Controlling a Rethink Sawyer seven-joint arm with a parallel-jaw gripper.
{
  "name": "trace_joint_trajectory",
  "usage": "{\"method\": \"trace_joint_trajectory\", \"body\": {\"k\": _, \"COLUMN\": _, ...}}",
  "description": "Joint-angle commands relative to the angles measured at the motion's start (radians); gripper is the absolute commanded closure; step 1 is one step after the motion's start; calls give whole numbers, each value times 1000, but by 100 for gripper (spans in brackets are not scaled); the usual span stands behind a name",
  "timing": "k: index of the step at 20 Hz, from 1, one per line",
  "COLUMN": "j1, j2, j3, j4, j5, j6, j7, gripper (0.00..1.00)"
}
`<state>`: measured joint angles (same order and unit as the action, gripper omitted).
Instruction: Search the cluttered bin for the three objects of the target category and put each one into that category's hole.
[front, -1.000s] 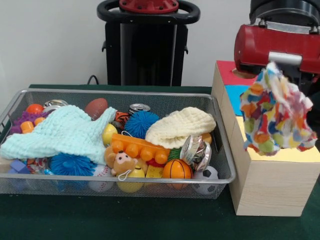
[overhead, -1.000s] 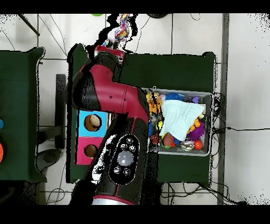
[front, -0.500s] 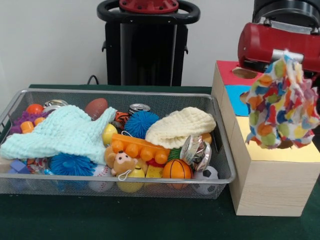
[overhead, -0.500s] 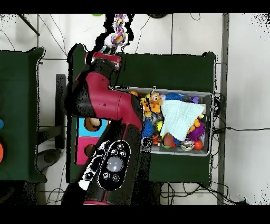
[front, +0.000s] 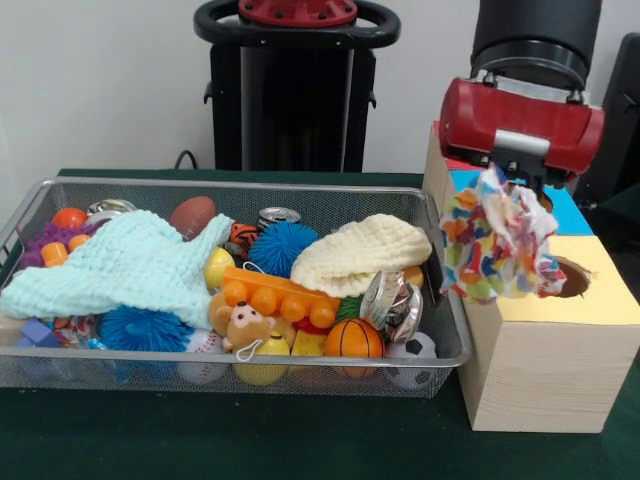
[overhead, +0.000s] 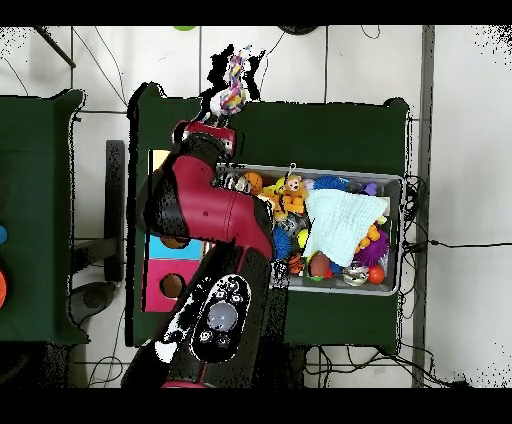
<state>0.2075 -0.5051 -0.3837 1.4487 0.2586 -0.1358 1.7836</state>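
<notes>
My gripper is shut on a multicoloured patchwork cloth, which hangs from it in front of the left part of the wooden box, close to the bin's right wall. The cloth's lower edge drapes in front of the yellow section, just left of its round hole. In the overhead view the cloth shows beyond the red arm. In the wire bin lie a pale blue cloth and a cream cloth on top of the toys.
The box top has red, blue and yellow sections. The bin holds a small basketball, an orange block, blue spiky balls, a teddy, cans and other toys. A black stand rises behind the bin.
The arm has swung left in the front view, carrying the multicoloured cloth from in front of the box's right side to its left side near the bin. The yellow hole now shows.
</notes>
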Motion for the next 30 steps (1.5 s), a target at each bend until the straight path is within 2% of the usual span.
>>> {"method": "trace_joint_trajectory", "body": {"k": 1, "j1": 8, "j2": 30, "j3": 58, "j4": 154, "j5": 3, "j6": -63, "j7": 240, "gripper": 100}}
{"method": "trace_joint_trajectory", "body": {"k": 9, "j1": 96, "j2": 54, "j3": -10, "j4": 204, "j5": 51, "j6": -147, "j7": 253, "gripper": 100}}
{"method": "trace_joint_trajectory", "body": {"k": 16, "j1": 223, "j2": 90, "j3": -127, "j4": 217, "j5": 185, "j6": -184, "j7": 230, "gripper": 100}}
{"method": "trace_joint_trajectory", "body": {"k": 21, "j1": 247, "j2": 105, "j3": -136, "j4": 223, "j5": 224, "j6": -199, "j7": 223, "gripper": 100}}
{"method": "trace_joint_trajectory", "body": {"k": 30, "j1": 252, "j2": 131, "j3": -112, "j4": 240, "j5": 226, "j6": -261, "j7": 252, "gripper": 100}}
